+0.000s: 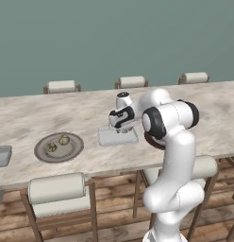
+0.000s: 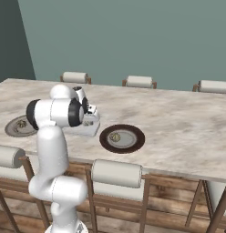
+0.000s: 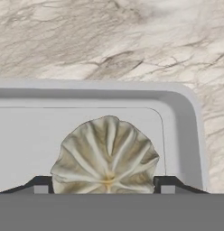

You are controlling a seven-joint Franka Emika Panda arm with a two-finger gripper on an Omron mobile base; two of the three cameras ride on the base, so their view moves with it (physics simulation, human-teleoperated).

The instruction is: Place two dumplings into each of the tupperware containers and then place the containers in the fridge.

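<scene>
Left base view: end effector (image 1: pixel 122 128) low over a tupperware container (image 1: pixel 118 137) mid-bench (image 1: pixel 24 120); two dumplings (image 1: pixel 58 143) on the left plate (image 1: pixel 59 147). Right base view: one dumpling (image 2: pixel 115 136) on dark plate (image 2: pixel 122 138). Hand view: fingers (image 3: pixel 167 185) wide, flanking a dumpling (image 3: pixel 106 155) in the container; contact unclear.

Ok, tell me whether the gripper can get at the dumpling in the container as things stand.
Probably yes: the gripper is open right over the container, its fingertips flanking the dumpling, with nothing between them.
</scene>
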